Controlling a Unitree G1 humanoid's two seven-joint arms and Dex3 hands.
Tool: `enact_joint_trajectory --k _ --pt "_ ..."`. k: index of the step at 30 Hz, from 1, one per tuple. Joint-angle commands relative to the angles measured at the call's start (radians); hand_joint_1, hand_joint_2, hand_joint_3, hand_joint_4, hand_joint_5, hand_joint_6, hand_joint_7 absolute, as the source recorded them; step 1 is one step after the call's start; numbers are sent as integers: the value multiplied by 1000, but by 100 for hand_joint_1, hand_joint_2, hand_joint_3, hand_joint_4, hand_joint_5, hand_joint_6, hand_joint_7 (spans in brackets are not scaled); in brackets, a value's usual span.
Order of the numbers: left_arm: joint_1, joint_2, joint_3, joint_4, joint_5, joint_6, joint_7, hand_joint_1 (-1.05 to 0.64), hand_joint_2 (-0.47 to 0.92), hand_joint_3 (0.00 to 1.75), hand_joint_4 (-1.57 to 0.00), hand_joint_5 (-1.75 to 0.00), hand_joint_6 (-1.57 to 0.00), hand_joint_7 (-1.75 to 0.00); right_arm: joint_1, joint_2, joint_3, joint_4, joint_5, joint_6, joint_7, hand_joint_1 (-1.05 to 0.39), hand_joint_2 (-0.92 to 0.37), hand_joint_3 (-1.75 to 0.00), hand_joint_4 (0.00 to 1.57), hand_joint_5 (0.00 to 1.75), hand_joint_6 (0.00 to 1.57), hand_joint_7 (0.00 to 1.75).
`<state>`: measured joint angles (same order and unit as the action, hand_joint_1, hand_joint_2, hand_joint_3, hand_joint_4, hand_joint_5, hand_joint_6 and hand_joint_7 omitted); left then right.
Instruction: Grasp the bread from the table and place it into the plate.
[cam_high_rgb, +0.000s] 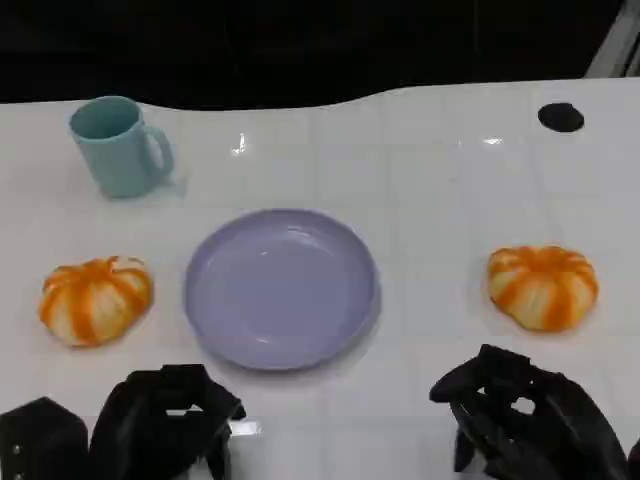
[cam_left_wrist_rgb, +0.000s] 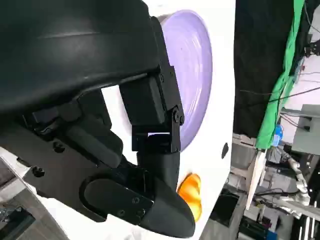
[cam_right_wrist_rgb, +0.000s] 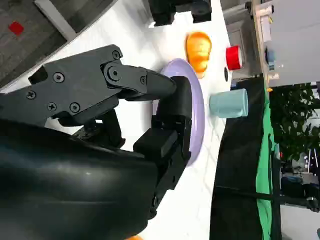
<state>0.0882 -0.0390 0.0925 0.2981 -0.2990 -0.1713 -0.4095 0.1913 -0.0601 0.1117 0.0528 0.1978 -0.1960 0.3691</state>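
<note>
Nothing is grasped yet; the reach has not begun. Both the left hand (cam_high_rgb: 165, 420) and the right hand (cam_high_rgb: 525, 415) wait low in the frame, fingers loosely curled and empty. Two striped orange breads lie on the worktop (cam_high_rgb: 430, 150): the left bread (cam_high_rgb: 95, 299) and the right bread (cam_high_rgb: 542, 286), each beside the empty purple plate (cam_high_rgb: 280, 288). Next, one hand must go over a round, soft-looking bread.

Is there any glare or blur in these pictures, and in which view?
Head view: small white glints on the table and a soft sheen on the plate; picture slightly soft. Left wrist view: the left robot hand is close and dark, with pale reflections on its shell. Right wrist view: background slightly blurred.
</note>
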Motion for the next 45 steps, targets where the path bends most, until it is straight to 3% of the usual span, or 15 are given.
enact_joint_trajectory --k 1,27,30,35,40,45 --pt "8 12 7 -10 -4 4 3 -105 72 23 -157 -121 -151 -56 2 1 -11 -8 5 4 -4 -41 -81 -48 78 170 80 110" --pt "4 13 10 -2 -5 -2 -1 -105 68 30 -157 -121 -150 -58 2 3 -11 -10 -3 0 -5 -41 -80 -50 77 169 80 107" --pt "4 13 10 -1 -5 -3 -2 -105 68 30 -157 -121 -149 -58 1 3 -13 -12 -11 -10 -12 -42 -82 -46 76 164 80 98" --pt "3 12 9 -1 -4 0 0 -105 67 31 -157 -121 -150 -58 -22 -2 -24 -5 -53 -71 -41 -41 -90 -27 68 151 87 51" --pt "6 11 6 -3 0 -2 1 -105 67 32 -157 -122 -150 -59 -60 -18 -46 21 -70 -138 -41 -39 -92 -15 55 120 79 31" --pt "8 9 4 -6 9 -6 12 -105 67 33 -157 -122 -150 -59 -104 -57 -68 70 -194 -269 -103 -41 -92 -11 54 78 75 15"
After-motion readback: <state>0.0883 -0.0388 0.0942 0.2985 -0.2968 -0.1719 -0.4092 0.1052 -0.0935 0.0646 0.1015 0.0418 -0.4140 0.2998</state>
